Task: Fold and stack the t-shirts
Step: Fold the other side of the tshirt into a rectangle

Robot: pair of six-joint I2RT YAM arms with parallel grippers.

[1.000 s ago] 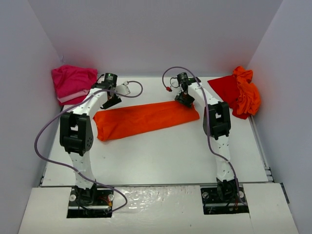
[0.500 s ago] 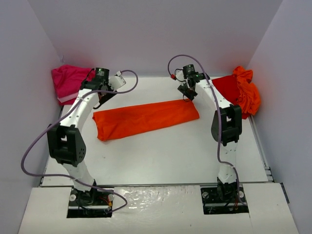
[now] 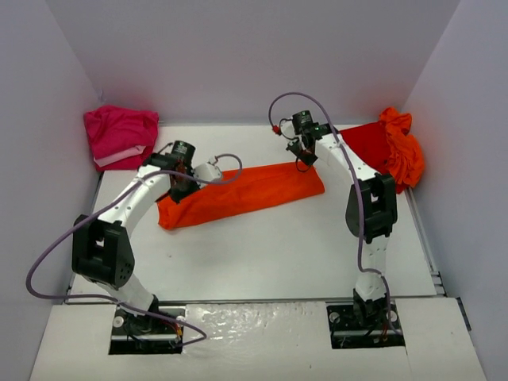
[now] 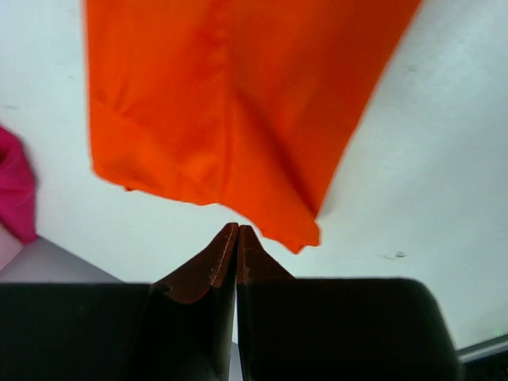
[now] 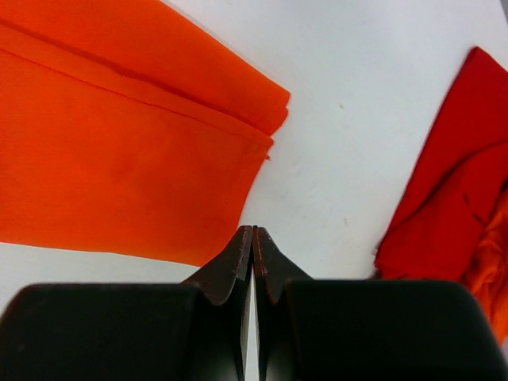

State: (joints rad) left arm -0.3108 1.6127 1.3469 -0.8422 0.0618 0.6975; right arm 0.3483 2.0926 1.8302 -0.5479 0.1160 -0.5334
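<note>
white counter (image 3: 262, 246) carries the orange t-shirt (image 3: 254, 190), folded into a long strip mid-frame, left hand (image 4: 236, 232) and right hand (image 5: 252, 232) pinched together, empty, at its ends; pink t-shirt (image 3: 119, 135) upper left, red and orange heap (image 3: 393, 151) upper right not yet folded.

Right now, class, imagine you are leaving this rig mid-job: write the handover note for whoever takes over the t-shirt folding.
Left hand: shut, empty, tips just off the edge of the long orange t-shirt at its left end.
Right hand: shut, empty, over bare table by that shirt's right end.
Pink t-shirt: bundled in the far-left corner.
Red t-shirt and second orange t-shirt: crumpled together at the far right.
Done: the long orange t-shirt is folded into a narrow strip.
Left: fold it shorter, fold the others, stack them all.
</note>
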